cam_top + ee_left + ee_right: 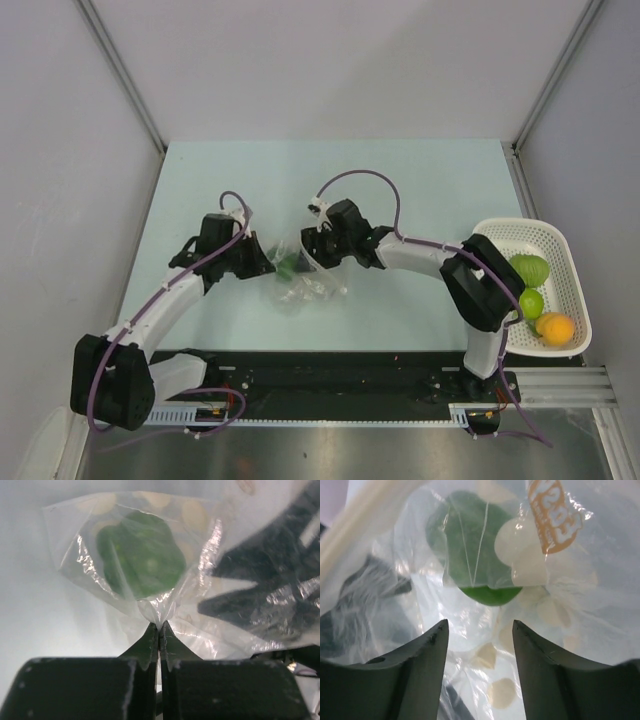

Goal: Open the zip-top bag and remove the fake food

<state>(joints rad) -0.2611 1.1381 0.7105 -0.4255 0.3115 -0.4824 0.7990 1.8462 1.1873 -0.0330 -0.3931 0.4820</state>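
Centre of table (420,190), top view: zip-top bag (303,280) lies crumpled between the two arms. Left claw (159,628) is at the bag's 9 o'clock with its fingers pressed together, clamped on a pinch of bag film. Its wrist view shows the plastic gathered right at the tips. Right claw (480,630) is at the bag's 1 o'clock, fingers apart, nothing gripped between them. Bag film fills its wrist view, and I can't tell if the tips are inside the mouth or only against the plastic. Dark green fruit (142,555) sits inside the bag, at 12 o'clock from the left claw's pinch and 12 o'clock from the right claw's gap. The bag is clear with pale round dots and an orange print (560,515). White mesh basket (562,240) is at the table's 3 o'clock edge, well apart from the bag. It holds the big lime green fruit (530,269) toward 12 o'clock, the small lime green fruit (531,303) in the middle and the orange fruit (556,328) toward 6 o'clock. The right arm's elbow overlaps the basket's 9 o'clock rim in the top view.
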